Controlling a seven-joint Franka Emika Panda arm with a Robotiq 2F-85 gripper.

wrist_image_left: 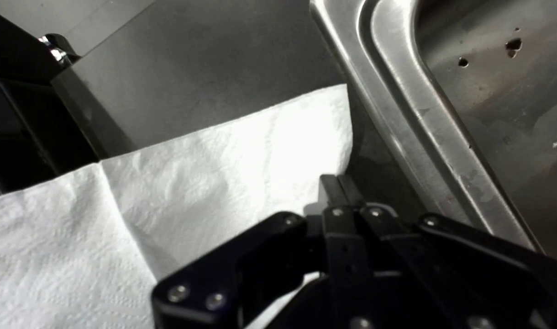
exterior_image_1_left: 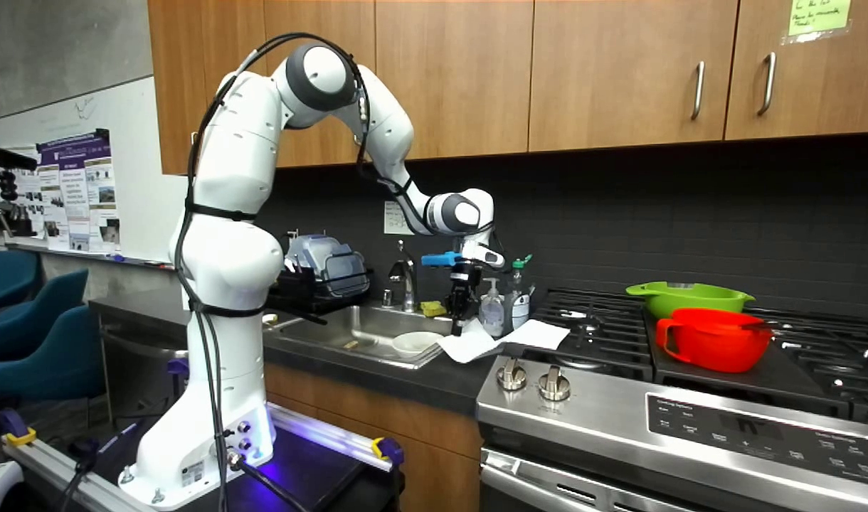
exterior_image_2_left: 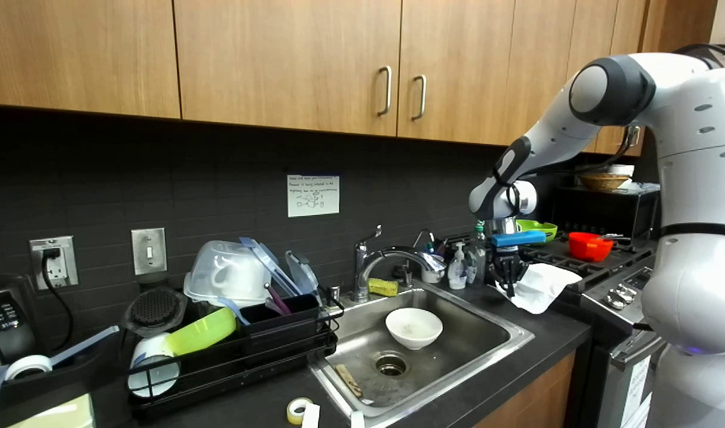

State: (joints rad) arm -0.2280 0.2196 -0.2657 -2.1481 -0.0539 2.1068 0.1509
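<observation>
A white paper towel with a crease lies on the dark counter between the sink and the stove; it shows in both exterior views (exterior_image_1_left: 469, 345) (exterior_image_2_left: 544, 286) and fills the left of the wrist view (wrist_image_left: 205, 192). My gripper (wrist_image_left: 337, 183) points down at the towel's sink-side edge, with its fingers together. It also shows low over the counter in both exterior views (exterior_image_1_left: 458, 328) (exterior_image_2_left: 510, 288). The towel's edge runs behind the fingertips; I cannot tell whether it is pinched between them. The metal sink rim (wrist_image_left: 411, 105) is just right of the fingers in the wrist view.
A white bowl (exterior_image_2_left: 414, 327) sits in the sink (exterior_image_2_left: 481, 356). Soap bottles (exterior_image_1_left: 491, 309) stand behind the gripper. The faucet (exterior_image_2_left: 392, 255) and a loaded dish rack (exterior_image_2_left: 232, 351) are further along. A red pot (exterior_image_1_left: 718, 341) and green colander (exterior_image_1_left: 690, 299) are on the stove.
</observation>
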